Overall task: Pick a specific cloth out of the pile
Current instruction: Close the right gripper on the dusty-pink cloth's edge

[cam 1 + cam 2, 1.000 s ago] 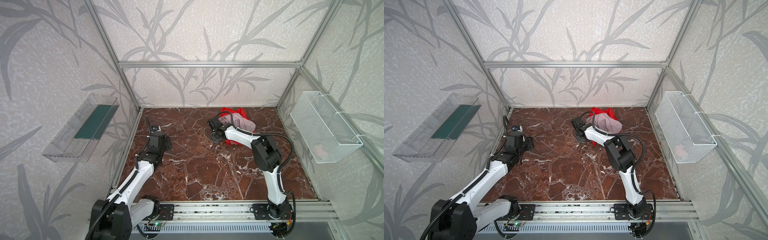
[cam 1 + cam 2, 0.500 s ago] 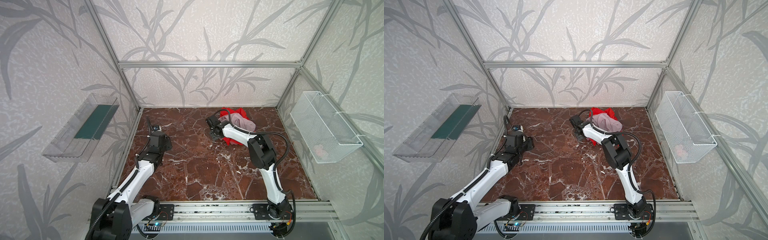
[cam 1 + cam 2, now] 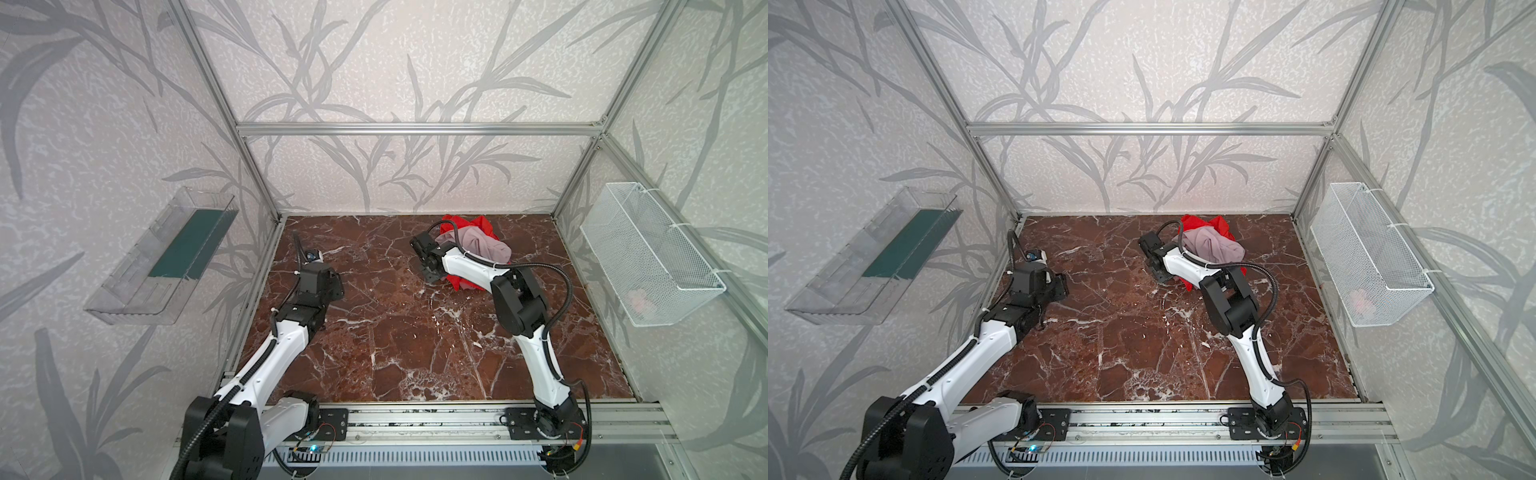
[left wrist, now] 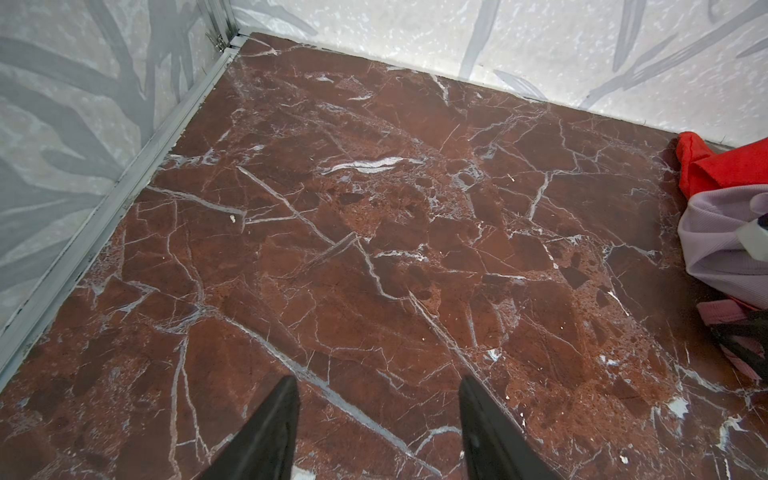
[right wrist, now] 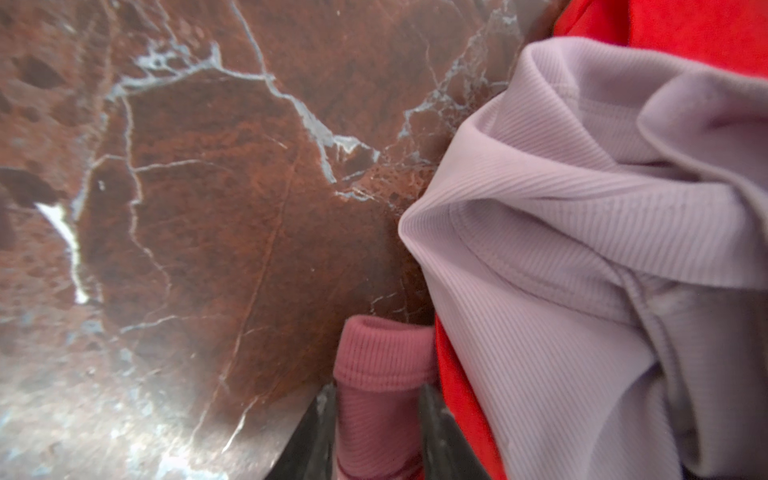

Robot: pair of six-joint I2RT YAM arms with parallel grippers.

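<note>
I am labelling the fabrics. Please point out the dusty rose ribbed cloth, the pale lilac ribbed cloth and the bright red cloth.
dusty rose ribbed cloth (image 5: pixel 380 374), right wrist view, folded end
pale lilac ribbed cloth (image 5: pixel 561 232), right wrist view, middle fold
bright red cloth (image 5: pixel 698 29), right wrist view, upper part

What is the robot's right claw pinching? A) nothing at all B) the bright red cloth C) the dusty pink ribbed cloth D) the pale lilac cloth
A: in the right wrist view the dusty pink ribbed cloth sits loose between the open black fingers of the right gripper, beside the pile of lilac and red cloths.
</note>
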